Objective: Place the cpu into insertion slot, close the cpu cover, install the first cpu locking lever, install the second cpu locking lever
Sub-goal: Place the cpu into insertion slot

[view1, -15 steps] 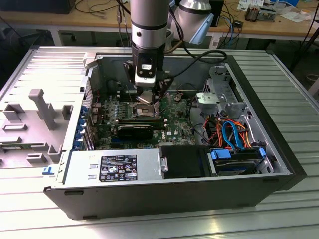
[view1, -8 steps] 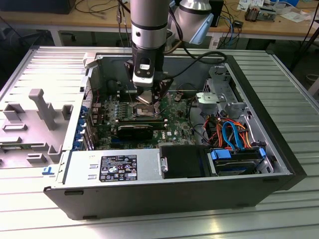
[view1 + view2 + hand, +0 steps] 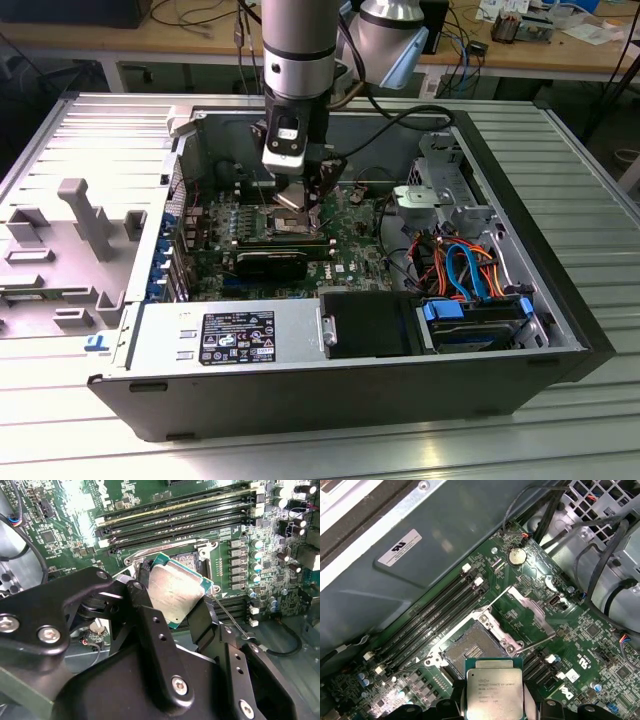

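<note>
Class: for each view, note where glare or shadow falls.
Exterior view: glare streaks the ribbed table, and the case interior sits in shade beneath the arm. Second wrist view: the cpu, held in the gripper, shines pale; the motherboard washes out near one corner. First wrist view: even light, the coin cell glinting.

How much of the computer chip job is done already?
Only the pick-up and the carry are finished yet. The gripper holds the cpu over the empty insertion slot, and the cpu cover stands open. Not yet done: seating the cpu, closing the cover, both locking levers.
</note>
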### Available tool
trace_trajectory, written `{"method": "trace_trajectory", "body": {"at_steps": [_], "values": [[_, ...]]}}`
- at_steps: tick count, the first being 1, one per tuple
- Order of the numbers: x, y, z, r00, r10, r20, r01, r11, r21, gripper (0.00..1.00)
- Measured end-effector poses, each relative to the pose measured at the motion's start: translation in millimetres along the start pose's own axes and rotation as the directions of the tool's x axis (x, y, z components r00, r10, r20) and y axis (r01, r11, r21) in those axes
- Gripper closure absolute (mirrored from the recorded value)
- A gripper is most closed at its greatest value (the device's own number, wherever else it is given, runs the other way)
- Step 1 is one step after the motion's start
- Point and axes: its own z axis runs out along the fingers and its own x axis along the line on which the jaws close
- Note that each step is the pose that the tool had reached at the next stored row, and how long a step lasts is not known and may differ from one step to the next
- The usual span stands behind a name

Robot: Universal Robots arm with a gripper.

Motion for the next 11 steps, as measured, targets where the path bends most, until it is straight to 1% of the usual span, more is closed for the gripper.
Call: {"method": "trace_trajectory", "body": {"at_steps": [6, 9, 11], "values": [[0.0, 0.0, 0.1, 0.9999, 0.011, 0.0126, -0.012, 0.9998, 0.0137, 0.46], [0.0, 0.0, 0.1, 0.9998, 0.016, 0.0148, -0.016, 0.9997, 0.0160, 0.46], [0.0, 0.0, 0.2, 0.9997, 0.019, 0.0179, -0.020, 0.9996, 0.0192, 0.46]]}}
